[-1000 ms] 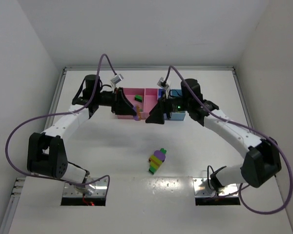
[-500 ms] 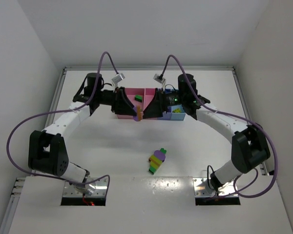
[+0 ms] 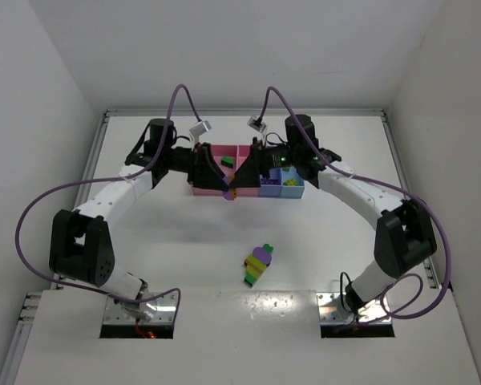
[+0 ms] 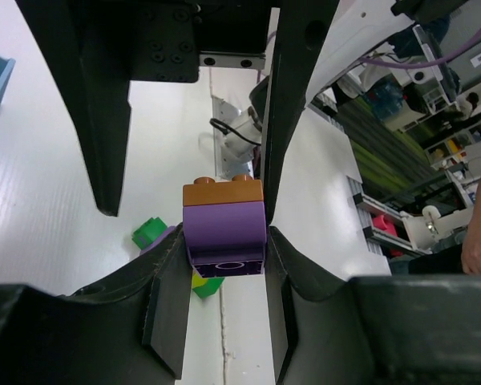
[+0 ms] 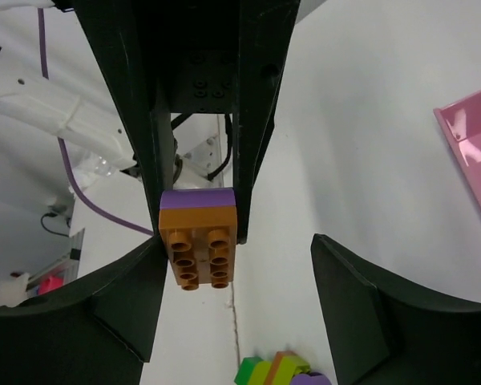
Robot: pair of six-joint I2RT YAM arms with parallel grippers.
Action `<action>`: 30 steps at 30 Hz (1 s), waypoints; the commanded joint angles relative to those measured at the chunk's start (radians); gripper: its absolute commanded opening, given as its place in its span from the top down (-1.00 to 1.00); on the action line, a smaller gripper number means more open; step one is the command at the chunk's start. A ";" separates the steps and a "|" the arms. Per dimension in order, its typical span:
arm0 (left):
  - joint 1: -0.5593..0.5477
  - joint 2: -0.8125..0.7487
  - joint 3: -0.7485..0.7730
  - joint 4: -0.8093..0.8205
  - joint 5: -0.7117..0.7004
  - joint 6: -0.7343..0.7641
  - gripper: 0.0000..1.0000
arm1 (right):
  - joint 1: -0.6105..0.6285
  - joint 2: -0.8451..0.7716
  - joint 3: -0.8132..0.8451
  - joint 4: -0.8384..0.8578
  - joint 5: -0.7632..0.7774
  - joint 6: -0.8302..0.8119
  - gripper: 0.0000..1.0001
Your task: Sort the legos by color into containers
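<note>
The left gripper is clamped on a purple brick with an orange brick stuck to it, held in the air just in front of the bins. The right gripper faces it with jaws apart, one on each side of the orange brick and not yet closed. This looks like a pull-apart, with the right taking the orange half.

The sorting seems partly done. A green brick lies in a pink bin, and the blue bins hold something too small to name. What is left is this pair and a multicoloured clump on the table, well apart from the bins.
</note>
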 commanded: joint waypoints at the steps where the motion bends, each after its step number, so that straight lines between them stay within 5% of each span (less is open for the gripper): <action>1: -0.010 -0.001 0.039 0.024 0.029 0.024 0.98 | 0.005 0.019 0.041 -0.028 0.021 -0.060 -0.41; 3: -0.010 -0.001 0.039 0.024 0.029 0.024 0.98 | 0.015 0.019 0.041 -0.019 0.012 -0.060 -0.35; 7: -0.010 -0.001 0.039 0.024 0.020 0.024 0.98 | 0.015 0.019 0.032 0.003 -0.038 -0.060 0.33; 13: -0.001 -0.001 0.009 0.024 -0.029 0.033 0.98 | 0.002 -0.015 0.000 0.024 -0.091 -0.048 0.86; 23: 0.123 -0.139 -0.125 0.130 -0.282 -0.077 1.00 | -0.146 -0.105 -0.066 -0.189 -0.045 -0.215 1.00; 30: 0.093 -0.294 -0.183 0.100 -0.665 -0.076 1.00 | -0.237 -0.116 -0.075 -0.273 0.187 -0.330 1.00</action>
